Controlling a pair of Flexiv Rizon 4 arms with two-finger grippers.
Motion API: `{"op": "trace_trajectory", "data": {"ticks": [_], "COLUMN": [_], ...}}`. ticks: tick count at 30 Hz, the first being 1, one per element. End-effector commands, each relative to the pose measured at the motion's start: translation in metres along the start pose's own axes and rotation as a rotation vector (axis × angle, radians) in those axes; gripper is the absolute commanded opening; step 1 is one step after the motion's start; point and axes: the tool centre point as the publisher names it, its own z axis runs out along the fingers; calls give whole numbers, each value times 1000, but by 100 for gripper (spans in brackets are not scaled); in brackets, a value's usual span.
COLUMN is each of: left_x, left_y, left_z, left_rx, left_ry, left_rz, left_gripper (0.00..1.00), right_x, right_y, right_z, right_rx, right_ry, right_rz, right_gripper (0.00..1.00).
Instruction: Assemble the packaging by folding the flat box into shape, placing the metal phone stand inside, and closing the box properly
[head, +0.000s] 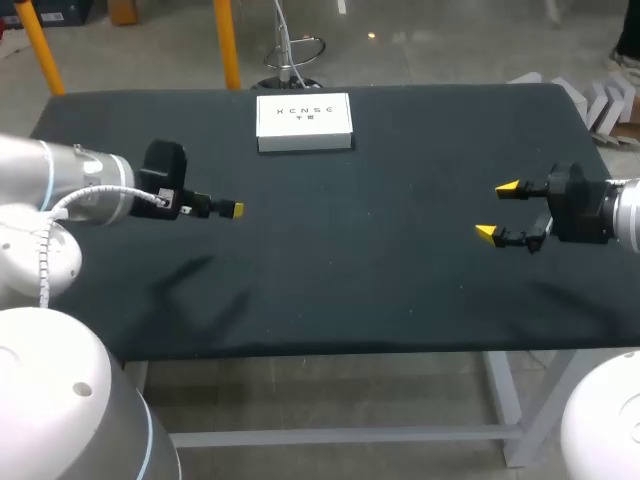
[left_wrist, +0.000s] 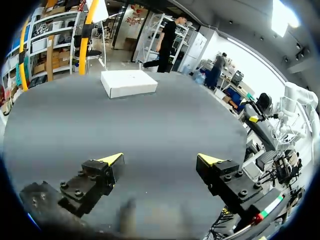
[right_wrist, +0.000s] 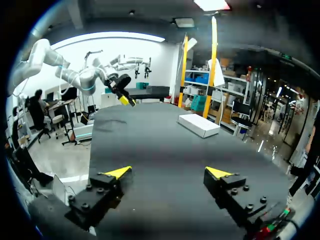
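Note:
A white rectangular box lies closed and flat at the far middle of the black table. No metal phone stand shows in any view. My left gripper hovers over the table's left part, open and holding nothing, short of the box and to its left. My right gripper hovers over the right part, open with nothing between its fingers. In the left wrist view the box lies well ahead of the open left gripper. In the right wrist view the box sits ahead of the open right gripper, and my left gripper shows far across the table.
Dark cloth covers the whole table top, with bare surface between the two grippers and toward the front edge. My right arm shows at the table's right edge in the left wrist view.

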Motion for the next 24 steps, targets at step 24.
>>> {"op": "trace_trajectory", "data": {"ticks": [24], "left_x": [10], "left_y": [10], "left_z": [-18], "left_rx": [18], "left_ry": [28], "left_rz": [73], "left_gripper": [100], "right_x": [0], "right_y": [-1], "right_z": [-1], "right_rx": [-8], "right_ry": [2], "right_rz": [-2], "right_gripper": [100]}}
